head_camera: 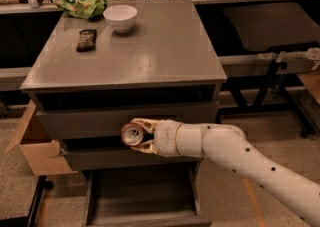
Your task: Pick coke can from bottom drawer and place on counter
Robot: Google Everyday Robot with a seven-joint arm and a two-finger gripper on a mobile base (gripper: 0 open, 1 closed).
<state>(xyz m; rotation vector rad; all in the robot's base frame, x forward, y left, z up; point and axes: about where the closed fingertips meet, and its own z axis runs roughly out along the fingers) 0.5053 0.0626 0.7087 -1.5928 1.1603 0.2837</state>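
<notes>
My gripper is shut on the coke can, a red can whose silver top faces the camera. It holds the can in the air in front of the two upper drawers, above the open bottom drawer and below the level of the counter. The bottom drawer is pulled out and its grey floor shows nothing in it. My white arm reaches in from the lower right.
On the counter's far left stand a white bowl, a dark snack bar and a green chip bag. A cardboard box sits on the floor to the left of the cabinet. A black table stands at the right.
</notes>
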